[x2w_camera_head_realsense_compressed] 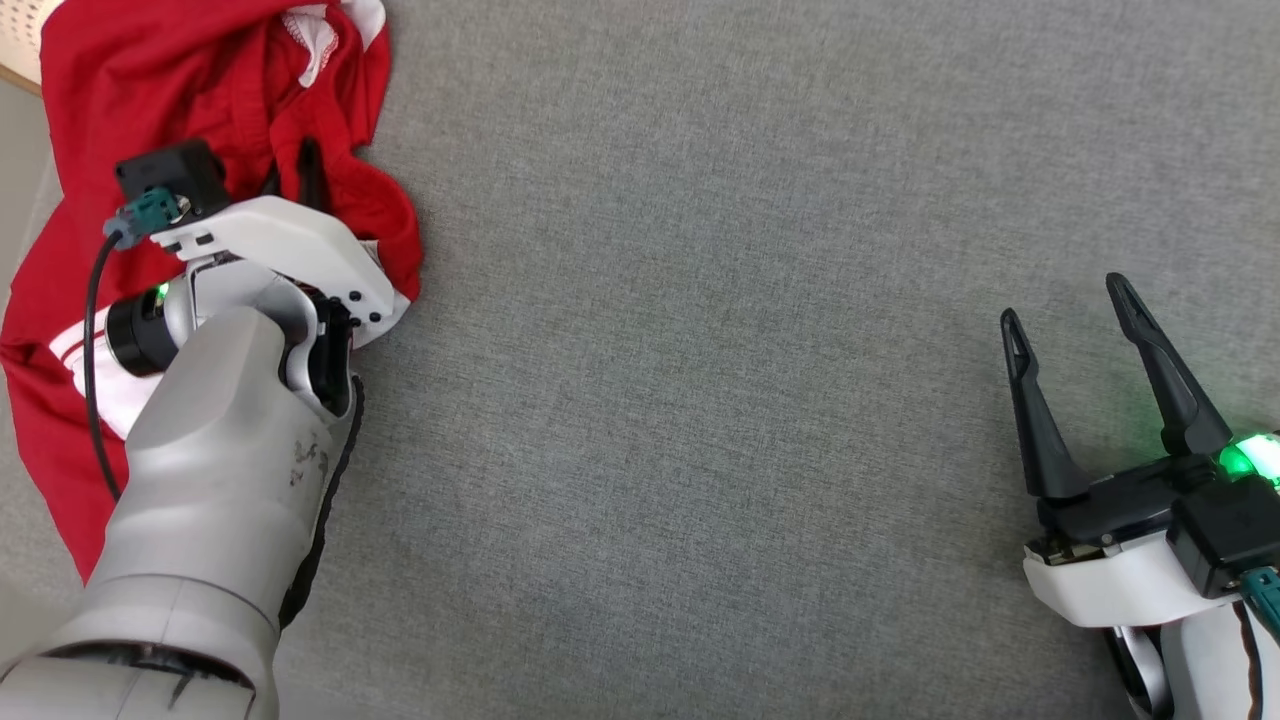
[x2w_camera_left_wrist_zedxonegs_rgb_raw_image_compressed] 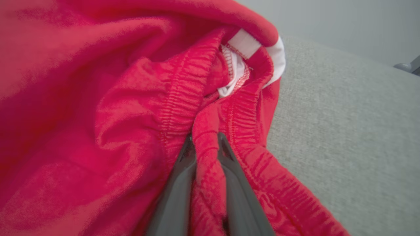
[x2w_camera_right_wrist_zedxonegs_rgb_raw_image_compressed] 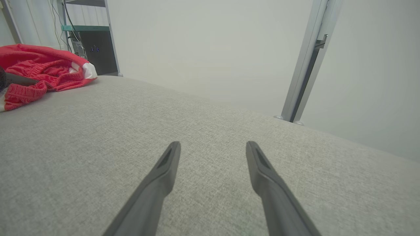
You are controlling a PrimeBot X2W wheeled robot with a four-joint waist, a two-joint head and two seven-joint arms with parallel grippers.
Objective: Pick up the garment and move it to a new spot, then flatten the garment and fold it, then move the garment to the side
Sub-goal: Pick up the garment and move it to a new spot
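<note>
The garment [x2w_camera_head_realsense_compressed: 150, 90] is red with white trim and an elastic waistband, and lies crumpled at the far left of the grey fabric surface [x2w_camera_head_realsense_compressed: 700, 350]. My left gripper [x2w_camera_head_realsense_compressed: 290, 170] reaches into it. In the left wrist view the two dark fingers of my left gripper [x2w_camera_left_wrist_zedxonegs_rgb_raw_image_compressed: 205, 137] are shut on a ridge of the garment [x2w_camera_left_wrist_zedxonegs_rgb_raw_image_compressed: 115, 98] at the waistband. My right gripper [x2w_camera_head_realsense_compressed: 1065, 302] rests at the lower right, open and holding nothing, far from the cloth. The right wrist view has that gripper [x2w_camera_right_wrist_zedxonegs_rgb_raw_image_compressed: 213, 144] over bare surface, with the garment [x2w_camera_right_wrist_zedxonegs_rgb_raw_image_compressed: 42, 70] far off at upper left.
The surface's left edge runs just beside the garment, with the corner of a pale perforated basket [x2w_camera_head_realsense_compressed: 20, 40] at the top left. Beyond the far edge stand a dark shelf unit [x2w_camera_right_wrist_zedxonegs_rgb_raw_image_compressed: 88, 42] and a metal post [x2w_camera_right_wrist_zedxonegs_rgb_raw_image_compressed: 305, 65].
</note>
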